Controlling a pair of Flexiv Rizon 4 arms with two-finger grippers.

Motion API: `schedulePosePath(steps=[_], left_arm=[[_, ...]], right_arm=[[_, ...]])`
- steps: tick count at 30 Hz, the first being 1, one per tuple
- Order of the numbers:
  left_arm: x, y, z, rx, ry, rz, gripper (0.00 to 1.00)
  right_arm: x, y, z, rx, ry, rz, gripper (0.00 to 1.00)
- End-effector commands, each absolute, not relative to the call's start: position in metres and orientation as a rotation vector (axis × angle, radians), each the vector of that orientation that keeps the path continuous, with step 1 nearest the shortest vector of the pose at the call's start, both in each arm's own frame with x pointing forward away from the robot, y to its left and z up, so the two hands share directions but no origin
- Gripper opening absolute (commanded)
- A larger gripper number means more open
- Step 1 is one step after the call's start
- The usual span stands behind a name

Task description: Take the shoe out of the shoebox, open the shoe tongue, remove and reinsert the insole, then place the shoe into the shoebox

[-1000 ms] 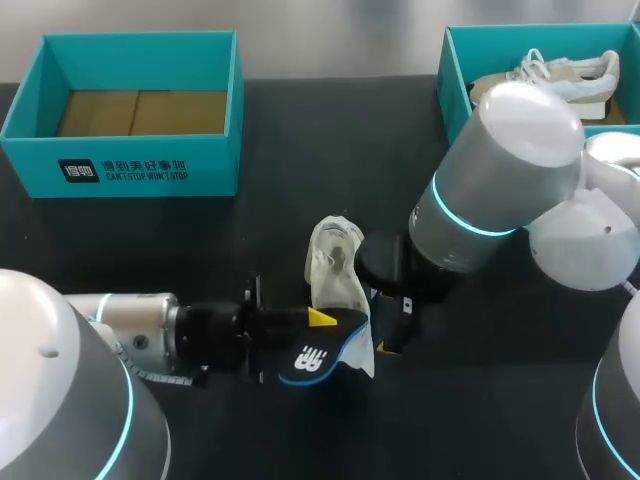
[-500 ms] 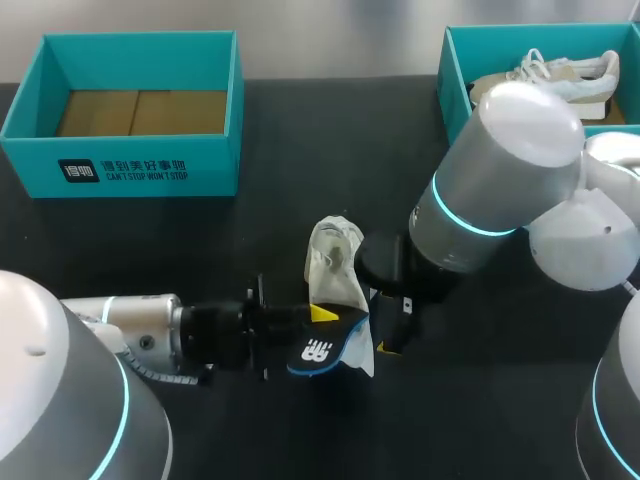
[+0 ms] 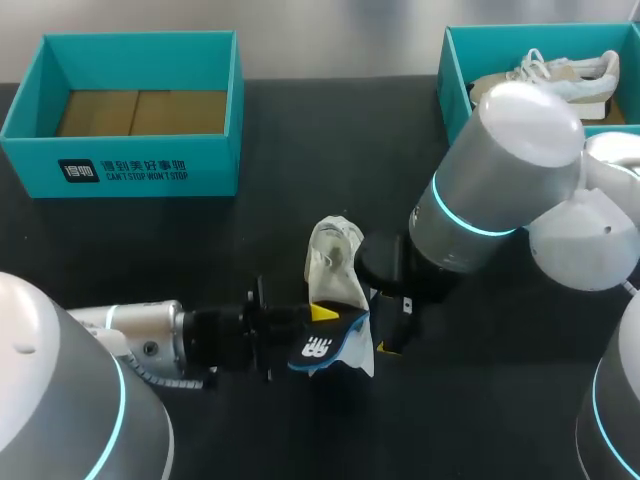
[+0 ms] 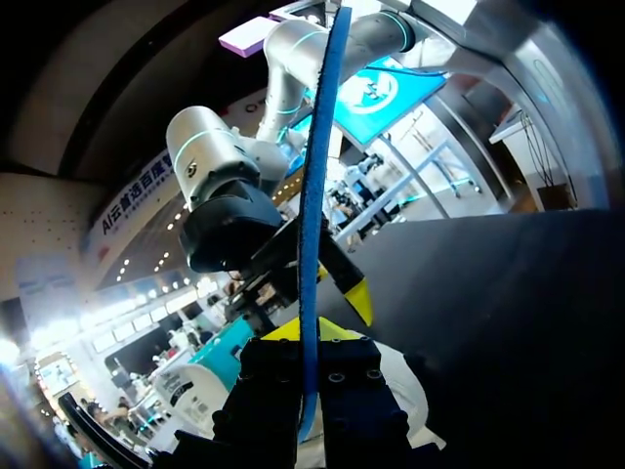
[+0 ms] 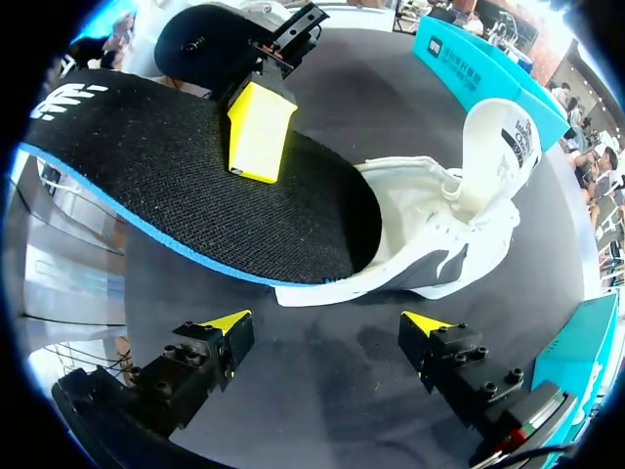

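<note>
Far-left corner of the table (image 3: 280,170): teal shoebox (image 3: 135,110), nothing inside but the cardboard bottom. Toward the front edge, a bit left of middle: left gripper (image 3: 320,320) clamped flat on the black, blue-edged insole (image 3: 322,350), with one yellow finger (image 5: 259,132) plainly pressed on the top face in the right wrist view. Dead centre: white shoe (image 3: 335,262) lying out on the tabletop, with the insole's far end right at the opening. Can't tell whether any of it sits inside. Just right of the shoe: right gripper (image 5: 324,322), fingers spread wide, nothing between them, shoe just ahead. Far-right corner: second shoebox (image 3: 450,70) holding another shoe (image 3: 560,75). So roughly halfway, going by this: shoe out, tongue apparently open, insole out or nearly so. Left to do: seat the insole back in, then box the shoe.
</note>
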State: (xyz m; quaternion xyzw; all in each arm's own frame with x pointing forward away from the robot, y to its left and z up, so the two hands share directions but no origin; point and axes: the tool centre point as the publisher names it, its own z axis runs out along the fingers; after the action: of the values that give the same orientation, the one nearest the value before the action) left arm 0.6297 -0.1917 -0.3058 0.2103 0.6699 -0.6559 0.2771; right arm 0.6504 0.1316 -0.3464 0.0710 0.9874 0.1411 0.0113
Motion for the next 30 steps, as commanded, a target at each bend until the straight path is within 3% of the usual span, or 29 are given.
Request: schedulePosePath(steps=[1, 30], left_arm=[[0.635, -0.192, -0.312, 0.549, 1.785, -1.777, 0.0], [0.662, -0.194, -0.325, 0.503, 1.86, -1.72, 0.0]], right_arm=[[0.65, 0.132, -0.347, 0.222, 3.079, 0.438, 1.0], [0.65, 0.132, -0.347, 0.222, 3.079, 0.438, 1.0]])
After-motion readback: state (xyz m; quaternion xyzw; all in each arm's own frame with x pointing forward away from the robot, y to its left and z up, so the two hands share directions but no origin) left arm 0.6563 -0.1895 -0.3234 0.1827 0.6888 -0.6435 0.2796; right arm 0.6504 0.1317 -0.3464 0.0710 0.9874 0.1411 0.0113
